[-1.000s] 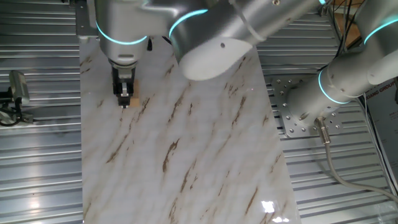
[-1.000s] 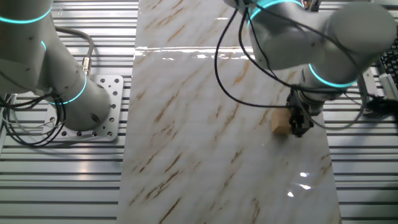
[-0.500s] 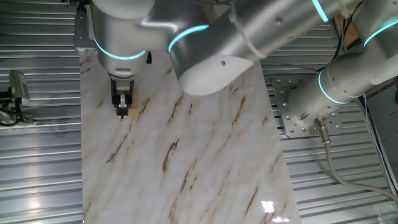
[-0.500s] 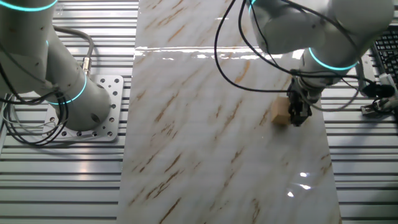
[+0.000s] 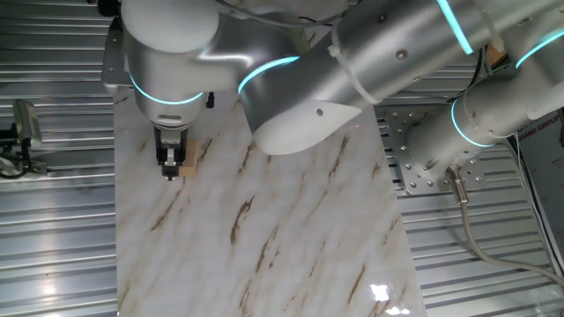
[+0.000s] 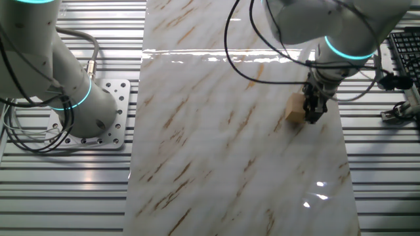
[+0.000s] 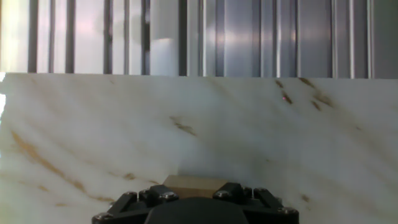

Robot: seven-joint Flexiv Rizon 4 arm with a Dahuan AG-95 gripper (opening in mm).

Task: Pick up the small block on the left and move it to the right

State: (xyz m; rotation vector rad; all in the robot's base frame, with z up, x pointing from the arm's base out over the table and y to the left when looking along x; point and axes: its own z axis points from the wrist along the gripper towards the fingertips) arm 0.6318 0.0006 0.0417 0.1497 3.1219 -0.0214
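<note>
The small block point(image 5: 185, 163) is a plain light-tan wooden cube near the left edge of the marble slab point(image 5: 291, 229). My gripper point(image 5: 171, 165) points straight down, its black fingers shut on the block. In the other fixed view the block point(image 6: 296, 115) sticks out to the left of the gripper point(image 6: 310, 113), near the slab's right edge. I cannot tell whether it is off the slab. In the hand view only the block's top edge point(image 7: 196, 182) shows, just above the black gripper body point(image 7: 196, 208). The fingertips are hidden.
My silver arm's base stands on a bolted plate right of the slab point(image 5: 493, 114); in the other fixed view it is on the left point(image 6: 72, 98). Ribbed metal decking surrounds the slab. A small clamp point(image 5: 22, 128) sits far left; a keyboard point(image 6: 407, 56) far right.
The gripper and the block have moved together along the slab's edge: down the picture in one fixed view, up the picture in the other.
</note>
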